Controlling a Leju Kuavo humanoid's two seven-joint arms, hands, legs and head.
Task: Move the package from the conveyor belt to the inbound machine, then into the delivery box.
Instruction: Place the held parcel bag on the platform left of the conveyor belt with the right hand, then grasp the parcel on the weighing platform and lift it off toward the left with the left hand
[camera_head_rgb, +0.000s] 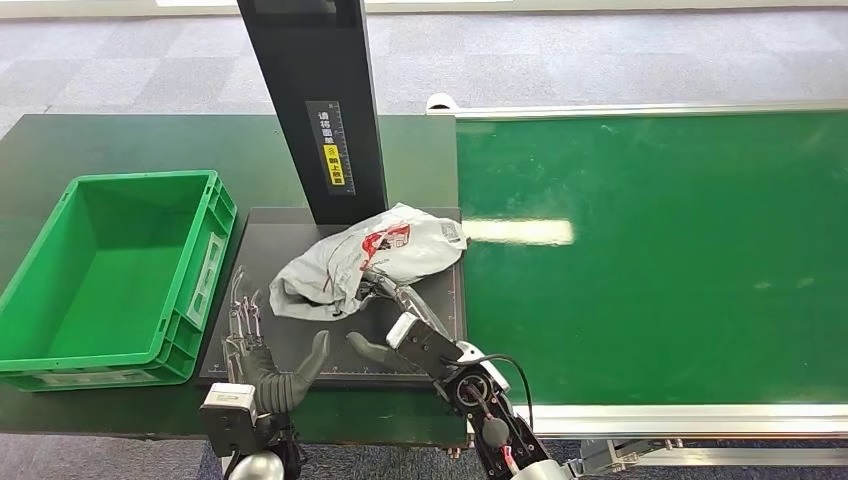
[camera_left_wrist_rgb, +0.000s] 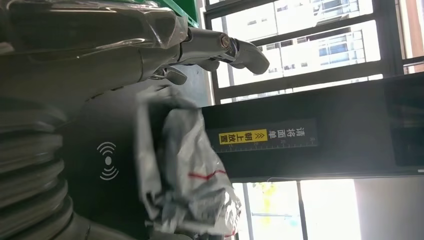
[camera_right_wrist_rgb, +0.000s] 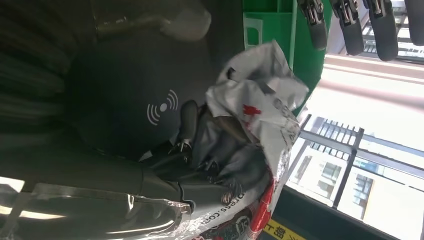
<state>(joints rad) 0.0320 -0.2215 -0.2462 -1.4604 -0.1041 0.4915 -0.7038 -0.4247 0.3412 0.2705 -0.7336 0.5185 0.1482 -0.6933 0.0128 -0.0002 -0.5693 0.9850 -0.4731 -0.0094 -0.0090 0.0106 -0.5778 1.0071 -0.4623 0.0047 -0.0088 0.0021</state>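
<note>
Right hand (camera_head_rgb: 400, 305): reaches in from the lower right, fingers (camera_right_wrist_rgb: 210, 165) curled into the near edge of the package (camera_head_rgb: 365, 258); dark fingertips press into the folds of the grey film, so the hand grips the package. Thumb sticks out toward the left, apart from the bag.

Left hand (camera_head_rgb: 255, 345): fingers spread and extended, holding nothing, over the left front part of the black platform (camera_head_rgb: 300, 350), just beside the package's left end without touching it.

Package: crumpled grey plastic mailer with red print, lying flat on the black platform of the inbound machine, at the foot of the black post (camera_head_rgb: 318, 110). Long axis runs diagonally, from lower left near the left hand up to the right toward the conveyor belt (camera_head_rgb: 650, 250). Right end reaches the platform's edge next to the belt. Printed side faces up.

Green crate (camera_head_rgb: 110, 275): left of the platform, open side up, well apart from the package.
</note>
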